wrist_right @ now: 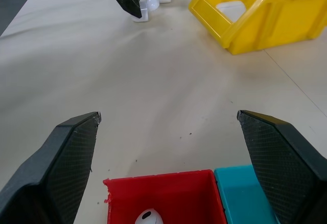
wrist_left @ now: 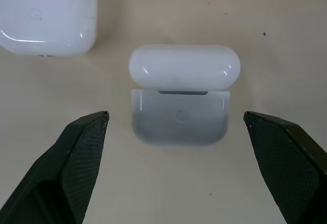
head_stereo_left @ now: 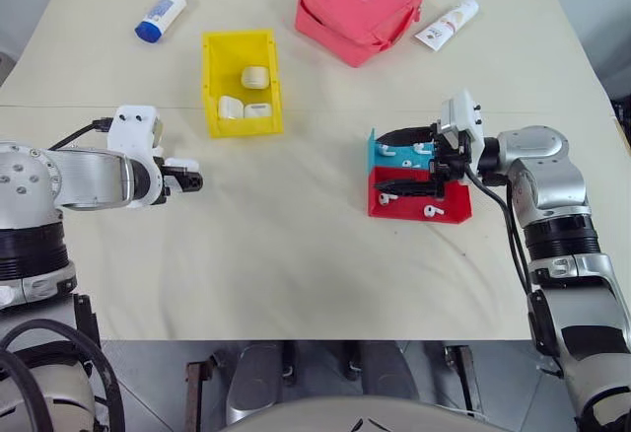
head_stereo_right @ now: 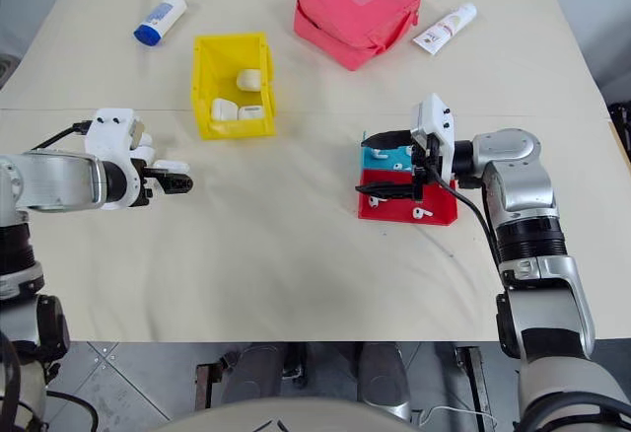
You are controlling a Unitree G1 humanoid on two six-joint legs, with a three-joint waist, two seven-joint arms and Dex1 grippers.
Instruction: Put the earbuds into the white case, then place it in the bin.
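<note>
Earbuds (head_stereo_left: 431,212) lie in the red tray (head_stereo_left: 419,198) and the blue tray (head_stereo_left: 399,152) behind it, at the right of the counter (head_stereo_left: 296,254); one more shows white inside the red tray in the right wrist view. The right claw (head_stereo_left: 406,163) hangs over these two trays with its fingers spread fully apart, one above each tray, holding nothing.

A white case (wrist_left: 180,93) lies on the counter at the left with its lid swung open. The left claw (wrist_left: 176,127) is directly over it, fingers wide open on either side and not touching it. A second case (wrist_left: 48,22), also open, lies just beside the first.

The yellow bin (head_stereo_left: 242,83) stands at the far left-centre, well apart from both claws, with three white cases (head_stereo_left: 255,77) already in it. Farther back are a pink pouch (head_stereo_left: 357,8), a white bottle with a blue cap (head_stereo_left: 160,16) on the far left, and a white tube (head_stereo_left: 447,24) on the far right. Bare counter lies between the open cases and the trays.
</note>
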